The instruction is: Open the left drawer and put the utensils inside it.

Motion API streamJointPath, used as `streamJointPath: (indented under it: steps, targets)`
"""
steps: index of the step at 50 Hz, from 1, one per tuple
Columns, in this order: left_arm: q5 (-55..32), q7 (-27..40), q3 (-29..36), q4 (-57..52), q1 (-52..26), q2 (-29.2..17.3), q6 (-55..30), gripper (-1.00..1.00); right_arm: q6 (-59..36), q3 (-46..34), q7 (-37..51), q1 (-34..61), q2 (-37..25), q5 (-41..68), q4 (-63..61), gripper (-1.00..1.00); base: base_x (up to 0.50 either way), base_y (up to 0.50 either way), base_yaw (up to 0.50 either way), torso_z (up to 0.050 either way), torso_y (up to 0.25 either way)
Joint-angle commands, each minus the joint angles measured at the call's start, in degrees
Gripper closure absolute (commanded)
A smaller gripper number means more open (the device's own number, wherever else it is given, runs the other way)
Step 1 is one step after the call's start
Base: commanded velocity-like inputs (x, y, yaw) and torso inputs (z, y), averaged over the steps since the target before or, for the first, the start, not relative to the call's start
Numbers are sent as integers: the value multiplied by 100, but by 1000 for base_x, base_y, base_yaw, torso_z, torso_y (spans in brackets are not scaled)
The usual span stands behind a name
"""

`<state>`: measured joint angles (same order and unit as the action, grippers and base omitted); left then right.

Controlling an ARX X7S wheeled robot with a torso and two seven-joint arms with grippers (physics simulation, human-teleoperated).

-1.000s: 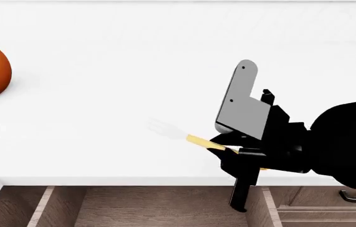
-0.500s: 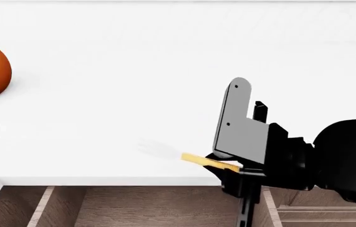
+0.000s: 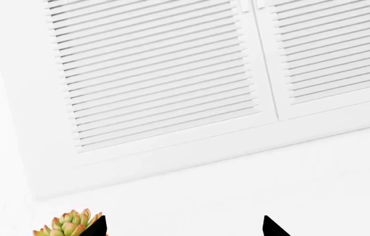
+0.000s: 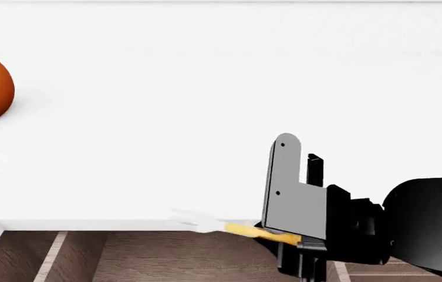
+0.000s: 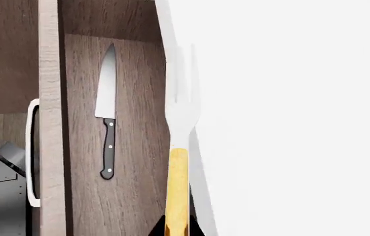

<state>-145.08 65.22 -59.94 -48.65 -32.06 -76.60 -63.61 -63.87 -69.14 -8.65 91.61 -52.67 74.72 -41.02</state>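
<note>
A: Where's the left drawer (image 4: 166, 255)?
B: I see it pulled open below the white surface (image 4: 205, 117).
A: Utensils?
B: My right claw (image 4: 303, 258) grips the fork (image 5: 179, 147) over the drawer's edge; the knife (image 5: 108, 113) lies inside.
A: Left claw (image 3: 181, 228)?
B: Tips apart, holding nothing.
</note>
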Motion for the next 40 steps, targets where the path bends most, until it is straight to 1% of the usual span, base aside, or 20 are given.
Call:
streamJointPath:
  steps: [1,7,19,25,40]
  targets:
    - [2,5,-8,1,6,4,-8,-100,-40,-143,-98,-144,-1,28,4,100,0,0,0,0,0]
    - [2,8,-9,-7,11,1,-8,-100,-119,-182,-102,-165,28,246,38,100,0,0,0,0,0]
    - [48,-32,20,-4,9,-18,17,-100,-142,-219,-76,-195,36,295,90,100,0,0,0,0,0]
    - [38,-27,12,3,8,-28,25,-100,-140,-242,-64,-213,34,224,152,100,0,0,0,0,0]
    - [26,-3,-13,0,29,22,-24,-100,-83,-383,-211,-250,329,-146,339,100,0,0,0,0,0]
